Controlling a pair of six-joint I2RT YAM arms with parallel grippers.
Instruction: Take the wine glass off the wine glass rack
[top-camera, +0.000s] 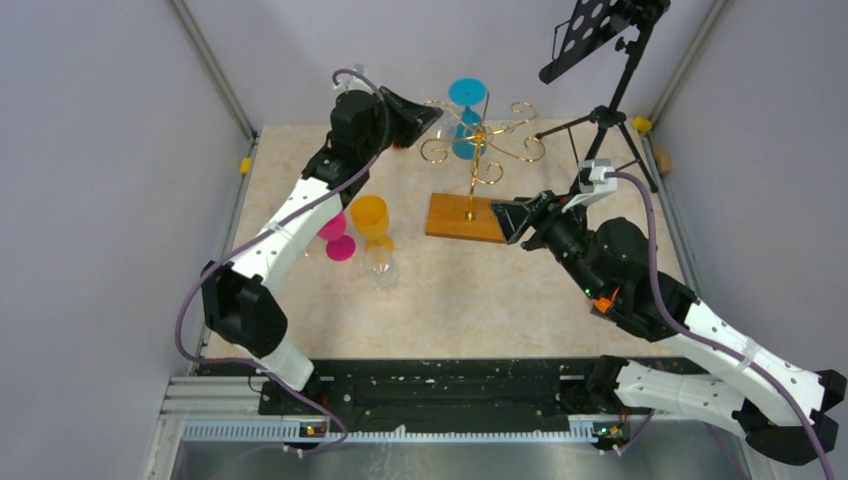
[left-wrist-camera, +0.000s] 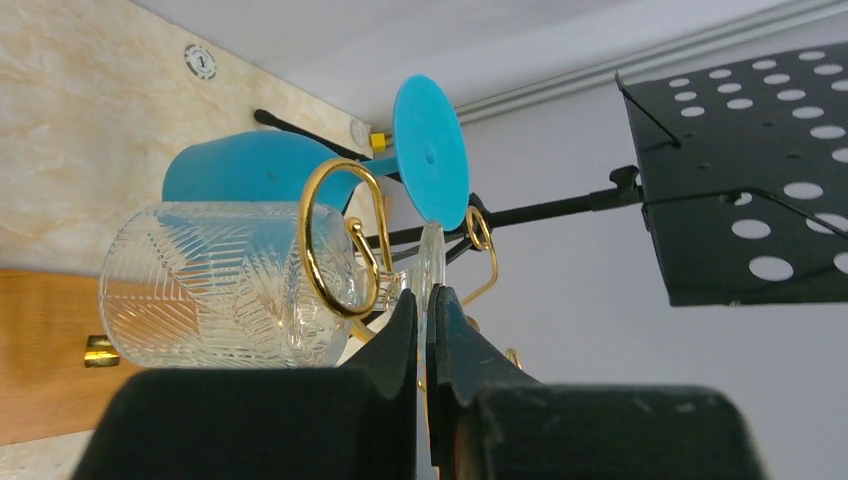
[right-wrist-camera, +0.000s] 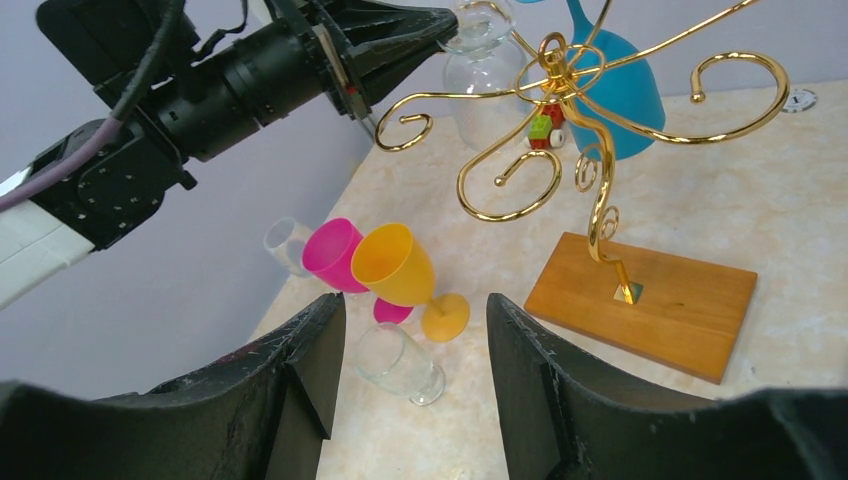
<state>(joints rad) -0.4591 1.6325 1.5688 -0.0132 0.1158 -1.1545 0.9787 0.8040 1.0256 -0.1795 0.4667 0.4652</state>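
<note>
The left gripper (left-wrist-camera: 425, 300) has its fingers (left-wrist-camera: 400, 345) pinched narrow on the thin foot of the wine glass (left-wrist-camera: 220, 280). This is clear glass with a cut leaf pattern, hanging from the gold wine glass rack (right-wrist-camera: 643, 310) beside one blue glass (left-wrist-camera: 260, 170). Its long axis is vertical, bowl down and foot up. The right gripper (right-wrist-camera: 412, 305) is partly open near the rack's base. On the table are a pink glass (right-wrist-camera: 335, 255), an orange glass (right-wrist-camera: 395, 265) and two clear glasses (right-wrist-camera: 400, 365).

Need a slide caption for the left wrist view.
Left gripper holds clear wine glass by its foot on gold rack.
</note>
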